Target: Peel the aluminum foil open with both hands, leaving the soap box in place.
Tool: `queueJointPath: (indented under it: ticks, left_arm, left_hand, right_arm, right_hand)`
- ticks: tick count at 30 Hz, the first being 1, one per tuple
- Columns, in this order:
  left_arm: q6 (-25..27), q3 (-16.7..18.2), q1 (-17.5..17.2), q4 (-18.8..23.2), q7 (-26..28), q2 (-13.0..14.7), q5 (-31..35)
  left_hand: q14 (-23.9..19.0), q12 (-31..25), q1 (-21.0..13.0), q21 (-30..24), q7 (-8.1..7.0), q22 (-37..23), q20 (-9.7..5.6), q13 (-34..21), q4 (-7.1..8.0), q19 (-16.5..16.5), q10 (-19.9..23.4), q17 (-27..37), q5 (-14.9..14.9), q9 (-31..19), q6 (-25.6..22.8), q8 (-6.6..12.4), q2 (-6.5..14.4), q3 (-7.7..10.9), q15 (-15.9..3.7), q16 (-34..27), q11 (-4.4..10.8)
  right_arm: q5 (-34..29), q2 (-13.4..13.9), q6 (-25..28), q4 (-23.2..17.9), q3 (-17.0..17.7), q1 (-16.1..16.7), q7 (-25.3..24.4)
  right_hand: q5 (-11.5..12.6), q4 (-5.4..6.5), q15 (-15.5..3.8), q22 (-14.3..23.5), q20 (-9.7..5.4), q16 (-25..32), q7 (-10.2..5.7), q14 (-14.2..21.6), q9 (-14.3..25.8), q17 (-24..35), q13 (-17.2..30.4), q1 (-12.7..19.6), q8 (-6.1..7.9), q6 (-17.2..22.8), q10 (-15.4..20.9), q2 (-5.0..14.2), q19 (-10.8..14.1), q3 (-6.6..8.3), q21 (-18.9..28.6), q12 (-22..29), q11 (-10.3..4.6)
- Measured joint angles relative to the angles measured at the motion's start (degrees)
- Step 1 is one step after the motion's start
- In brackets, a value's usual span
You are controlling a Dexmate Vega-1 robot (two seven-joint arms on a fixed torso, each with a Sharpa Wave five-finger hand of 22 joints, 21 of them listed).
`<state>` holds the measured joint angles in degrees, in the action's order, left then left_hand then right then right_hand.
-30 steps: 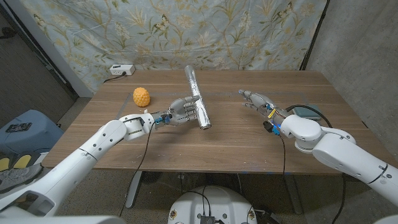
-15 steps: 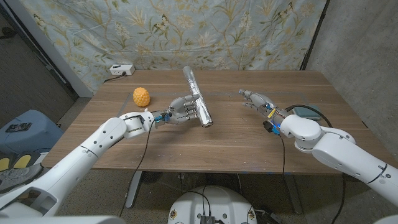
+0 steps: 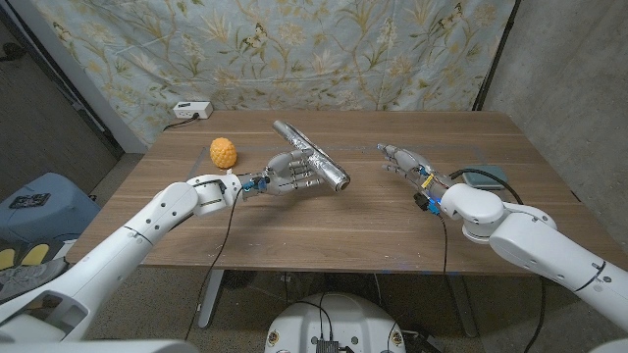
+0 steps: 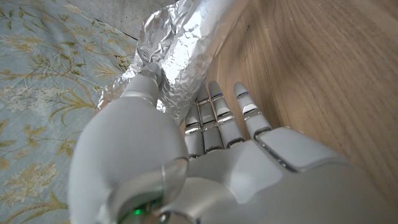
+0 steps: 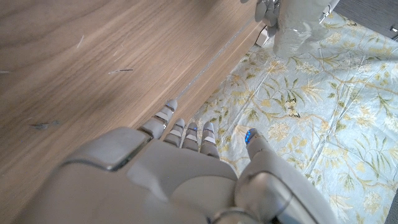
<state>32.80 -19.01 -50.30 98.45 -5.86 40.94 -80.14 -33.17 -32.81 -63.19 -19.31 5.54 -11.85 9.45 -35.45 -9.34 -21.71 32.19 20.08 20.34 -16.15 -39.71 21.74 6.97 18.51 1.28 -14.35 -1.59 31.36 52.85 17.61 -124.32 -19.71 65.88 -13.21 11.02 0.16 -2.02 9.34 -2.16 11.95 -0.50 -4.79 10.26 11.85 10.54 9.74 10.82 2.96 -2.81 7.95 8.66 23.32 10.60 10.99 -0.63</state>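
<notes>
The roll of aluminum foil is a long silver bundle lying slantwise over the middle of the table, its far end toward the left. My left hand (image 3: 291, 175) grips it from its near-left side. In the left wrist view the thumb presses on the crinkled foil (image 4: 180, 56) while the fingers (image 4: 214, 121) reach under it. My right hand (image 3: 402, 157) hovers to the right of the bundle, well apart from it, fingers stretched out and holding nothing. The right wrist view shows that hand (image 5: 186, 168) over bare wood.
A yellow bumpy fruit (image 3: 225, 152) sits on the table (image 3: 324, 230) left of my left hand. A white power strip (image 3: 191, 111) lies at the far left corner. A dark flat object (image 3: 483, 177) lies by my right forearm. A floral cloth (image 3: 324, 49) hangs behind.
The left hand has turned the foil bundle: its far end swung left and its near end swung right, from nearly lengthwise to slantwise. The right hand has barely moved.
</notes>
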Motion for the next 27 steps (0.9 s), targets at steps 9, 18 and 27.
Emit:
queueJointPath:
  ticks: [9, 18, 27]
  left_arm:
    - [1.3, 0.0, 0.5, 0.6, 2.1, 0.5, 0.1]
    - [4.7, -0.9, 3.7, 1.5, 2.6, 3.0, 1.7]
    - [6.7, -1.6, 5.7, 1.9, 1.9, 4.5, 3.2]
  left_hand:
    - [-3.1, -1.1, 0.2, -0.9, 0.01, 0.0, -0.23, 0.0, -1.57, -2.3, 2.2, -0.7, 0.4, -1.0, 0.0, 0.00, 0.2, 1.57, -1.05, -0.5, -0.43]
    - [-4.5, -1.3, 0.2, -1.3, 0.20, 0.0, 0.37, -0.4, -1.97, -2.9, 3.0, -1.2, 1.0, -1.6, -0.2, 0.00, 0.2, 1.97, -0.46, -1.0, -1.15]
    - [-4.8, -1.3, 0.2, -1.3, 0.41, 0.0, 0.37, -0.7, -2.19, -2.9, 3.3, -1.1, 1.1, -2.1, -0.4, 0.00, 0.2, 2.19, -0.15, -1.0, -1.46]
  right_arm:
    - [0.6, -0.4, -0.3, 0.3, 0.0, 0.3, -0.5]
    - [1.2, -0.9, -1.1, 0.8, 0.0, 0.8, -0.6]
    - [2.0, -0.6, -1.0, -0.4, 0.4, 1.4, -0.9]
  right_hand:
    - [0.0, 0.00, 0.00, 0.0, 0.00, 0.0, 0.00, 0.0, 0.0, 0.0, 0.0, 0.0, 0.00, 0.0, 0.0, 0.00, 0.0, 0.00, 0.0, 0.0, 0.00]
    - [0.0, 0.01, 0.00, 0.0, 0.00, 0.0, 0.00, 0.0, 0.0, 0.0, 0.0, 0.0, 0.00, 0.0, 0.0, 0.00, 0.0, 0.00, 0.0, 0.0, 0.00]
    - [0.0, -1.95, 1.32, 0.0, -0.08, 0.1, 1.75, 1.7, 0.0, -0.5, 0.2, 2.1, 0.44, 1.8, 1.9, -0.18, 1.6, 0.21, 0.2, 0.5, 1.58]
